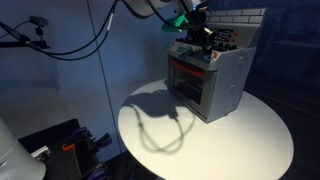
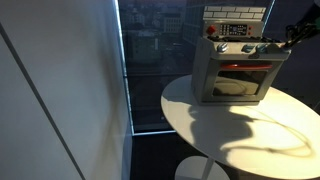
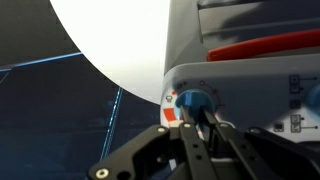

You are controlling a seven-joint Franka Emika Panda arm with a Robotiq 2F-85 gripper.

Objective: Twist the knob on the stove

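The grey toy stove stands on a round white table and shows in both exterior views; in an exterior view its door has a red handle under a row of knobs and a tiled back panel. In the wrist view a pale blue knob sits at the end of the stove's control panel. My gripper has its two fingers pinched on this knob. In the exterior views the gripper is at the stove's top front corner.
The table has bare surface in front of the stove, crossed by the arm's shadow. Black equipment sits on the floor beside the table. Cables hang behind. A dark glass wall stands past the table.
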